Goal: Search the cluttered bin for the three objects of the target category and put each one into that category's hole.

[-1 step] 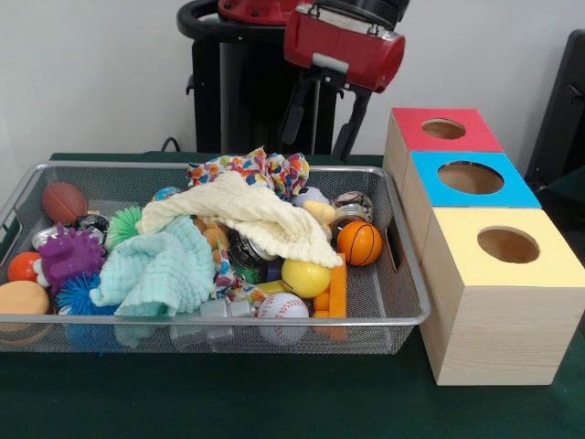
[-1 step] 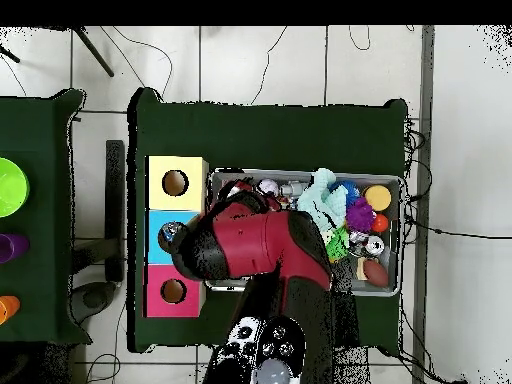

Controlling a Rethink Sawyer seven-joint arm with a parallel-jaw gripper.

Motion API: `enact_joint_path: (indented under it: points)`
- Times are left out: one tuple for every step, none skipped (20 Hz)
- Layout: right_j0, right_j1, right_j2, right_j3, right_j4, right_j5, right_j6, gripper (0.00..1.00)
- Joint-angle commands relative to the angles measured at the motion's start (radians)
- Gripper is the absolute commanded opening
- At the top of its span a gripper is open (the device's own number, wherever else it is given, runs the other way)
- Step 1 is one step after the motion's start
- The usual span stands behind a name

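Gripper (image 1: 324,123): spread, empty, above bin's (image 1: 402,274) far rim | Balls: orange ball (image 1: 359,242), yellow ball (image 1: 305,278), baseball (image 1: 282,306) near right end beside cloth (image 1: 256,212) | Advice: descend vertically on orange ball, clear of cloth | Holes: boxes (image 1: 494,302) right of bin

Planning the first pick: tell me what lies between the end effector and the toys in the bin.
The end effector hangs above the mesh bin. A cream cloth, a mint cloth and a patterned cloth cover much of the pile; the basketball and baseball lie exposed.
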Motion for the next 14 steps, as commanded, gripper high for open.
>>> enact_joint_path:
  points:
    - [-0.017,0.029,0.104,0.133,-0.107,-0.097,-0.097,1.0]
    - [-0.035,0.03,0.12,0.135,-0.111,-0.104,-0.111,1.0]
    - [-0.057,0.027,0.138,0.138,-0.116,-0.106,-0.127,1.0]
    - [-0.08,0.024,0.159,0.139,-0.118,-0.103,-0.147,1.0]
    - [-0.104,0.018,0.181,0.139,-0.12,-0.094,-0.17,1.0]
    - [-0.123,0.012,0.2,0.138,-0.12,-0.083,-0.191,1.0]
    - [-0.14,0.0,0.217,0.137,-0.121,-0.065,-0.21,1.0]
    - [-0.146,-0.01,0.226,0.134,-0.117,-0.041,-0.223,1.0]
    - [-0.144,-0.022,0.231,0.125,-0.114,-0.009,-0.23,1.0]
    - [-0.134,-0.031,0.23,0.117,-0.111,0.018,-0.228,1.0]
    - [-0.118,-0.035,0.225,0.109,-0.111,0.041,-0.215,1.0]
    - [-0.095,-0.035,0.212,0.101,-0.113,0.054,-0.193,1.0]
    - [-0.072,-0.035,0.198,0.094,-0.116,0.068,-0.171,1.0]
    - [-0.048,-0.032,0.183,0.09,-0.118,0.072,-0.145,1.0]
